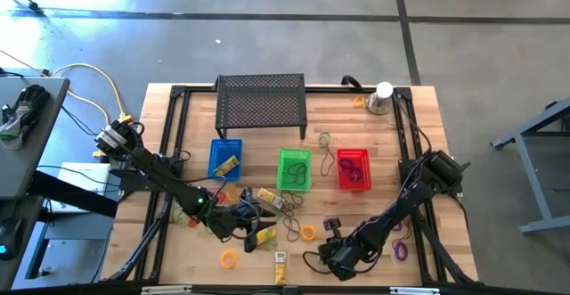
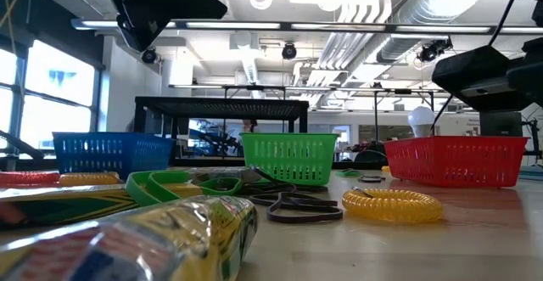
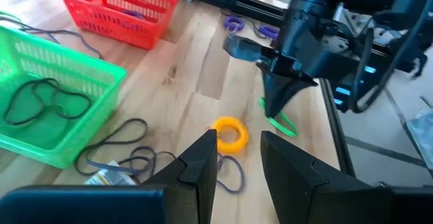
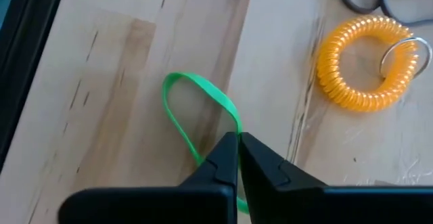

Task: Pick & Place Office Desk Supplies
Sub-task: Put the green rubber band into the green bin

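Here the right gripper (image 4: 238, 149) is pressed together on a green loop (image 4: 196, 109) beside the orange coil (image 4: 369, 61) — no writing is readable. The left gripper (image 3: 238, 158), fingers parted and empty, hovers near that coil — its arm hides nearby items.

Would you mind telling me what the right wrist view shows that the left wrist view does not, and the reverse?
Only the right wrist view shows the right gripper shut on the green loop from close up, and the metal ring on the orange coil.

Only the left wrist view shows the green basket holding dark loops, the red basket, purple coils, and the left gripper, empty, with a gap between its fingers.

Both show the green loop, the orange coil and the wooden table.
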Tool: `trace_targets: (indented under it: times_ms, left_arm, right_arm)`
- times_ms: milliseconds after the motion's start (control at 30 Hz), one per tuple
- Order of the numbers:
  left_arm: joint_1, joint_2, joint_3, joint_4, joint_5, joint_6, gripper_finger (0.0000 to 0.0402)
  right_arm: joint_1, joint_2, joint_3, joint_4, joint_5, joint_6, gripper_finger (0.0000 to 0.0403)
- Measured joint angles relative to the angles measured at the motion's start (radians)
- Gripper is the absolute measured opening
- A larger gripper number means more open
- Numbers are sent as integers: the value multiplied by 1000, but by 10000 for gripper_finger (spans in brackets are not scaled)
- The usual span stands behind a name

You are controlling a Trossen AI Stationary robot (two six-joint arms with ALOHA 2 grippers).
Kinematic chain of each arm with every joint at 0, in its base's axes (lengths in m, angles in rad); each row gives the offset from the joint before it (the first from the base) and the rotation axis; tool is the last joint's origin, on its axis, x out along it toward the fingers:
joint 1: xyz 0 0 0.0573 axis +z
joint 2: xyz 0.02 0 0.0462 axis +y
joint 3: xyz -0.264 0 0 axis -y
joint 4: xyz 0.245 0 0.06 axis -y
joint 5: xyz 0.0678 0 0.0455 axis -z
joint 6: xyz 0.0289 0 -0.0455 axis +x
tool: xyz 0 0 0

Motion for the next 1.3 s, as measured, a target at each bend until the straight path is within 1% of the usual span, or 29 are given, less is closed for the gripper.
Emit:
trace_targets:
  times_ms: [100,300,433,567,700,833,933,1033,1167,1300]
  left_arm:
    - [-10,0,0,0,18,0,110]
    - [-34,0,0,0,21,0,110]
    - [-41,0,0,0,21,1,110]
    - [-42,0,0,-1,20,1,110]
    - [-42,0,0,-4,20,0,110]
    - [-42,0,0,-4,20,1,110]
    - [-42,0,0,-4,20,1,110]
    - [-42,0,0,-4,19,1,110]
    - [-42,0,0,-4,18,1,110]
    - [-42,0,0,-4,17,1,110]
  right_arm:
    - [12,-25,5,-3,40,-9,3]
    - [22,-85,39,-31,204,-74,2]
    - [27,-108,54,-69,210,-82,2]
    - [25,-123,91,-70,247,-137,2]
    - [16,-122,99,-89,193,-154,2]
    - [-5,-122,100,-132,189,-123,10]
    - [-23,-122,100,-181,181,-55,32]
    - [-45,-122,100,-223,149,-19,68]
    - [-71,-122,92,-220,89,-104,110]
    - [-94,-108,77,-203,41,-174,123]
